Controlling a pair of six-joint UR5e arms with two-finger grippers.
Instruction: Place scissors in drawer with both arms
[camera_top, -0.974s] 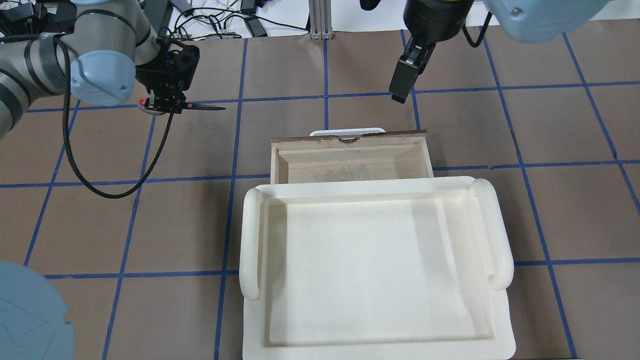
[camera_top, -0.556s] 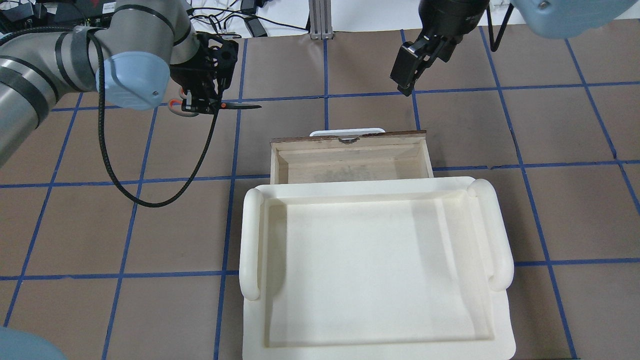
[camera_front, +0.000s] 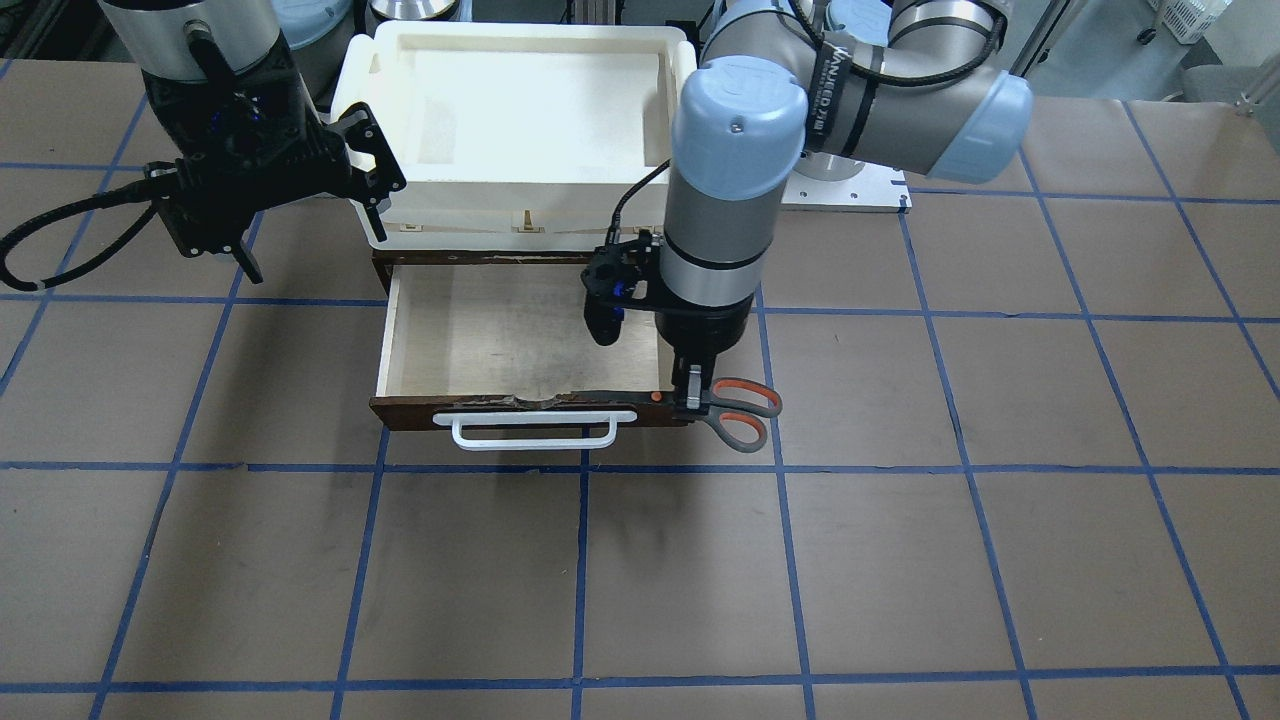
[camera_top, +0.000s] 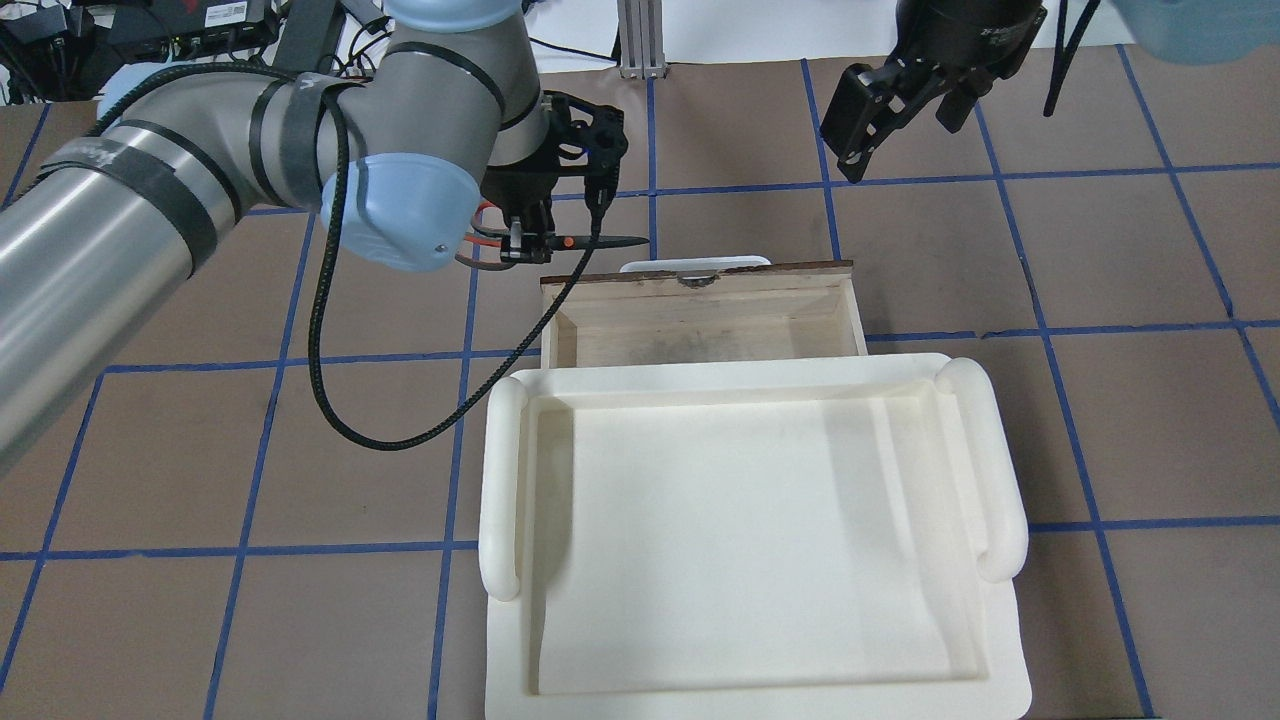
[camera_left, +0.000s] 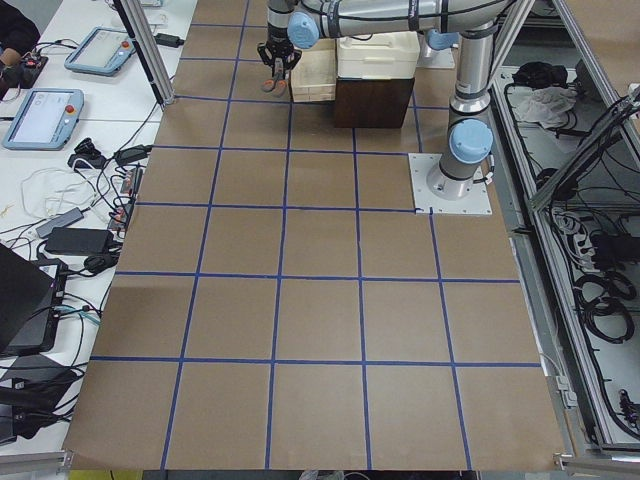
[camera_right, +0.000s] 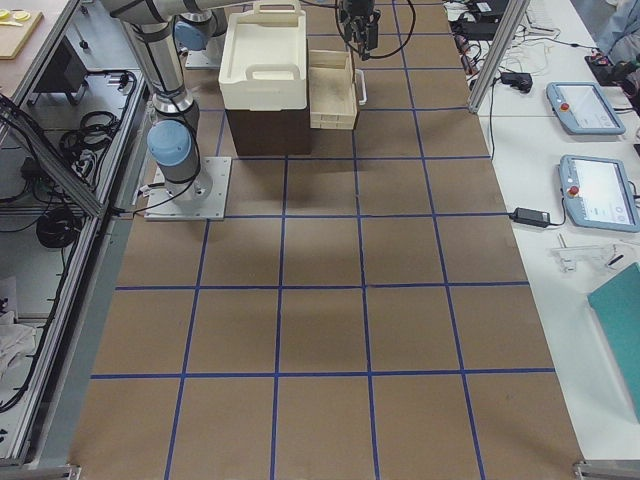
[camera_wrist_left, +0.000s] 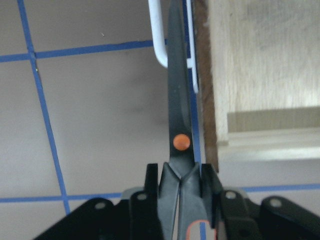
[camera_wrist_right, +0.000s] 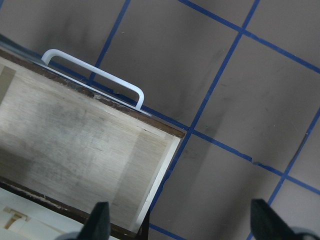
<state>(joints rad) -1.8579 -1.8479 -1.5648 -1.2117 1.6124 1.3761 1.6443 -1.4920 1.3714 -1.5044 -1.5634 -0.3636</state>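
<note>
Left hand (camera_front: 693, 400) is clenched on the scissors (camera_front: 738, 412) by the pivot, blades level along the open drawer's (camera_front: 480, 345) front edge, seemingly just outside it. Right hand (camera_top: 897, 115) hangs spread wide, holding nothing, over the bench (camera_top: 1100, 260).

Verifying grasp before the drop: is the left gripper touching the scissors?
Touching. In the left wrist view, the left gripper has its fingers clamped against both sides of the scissors, with no gap showing.
</note>
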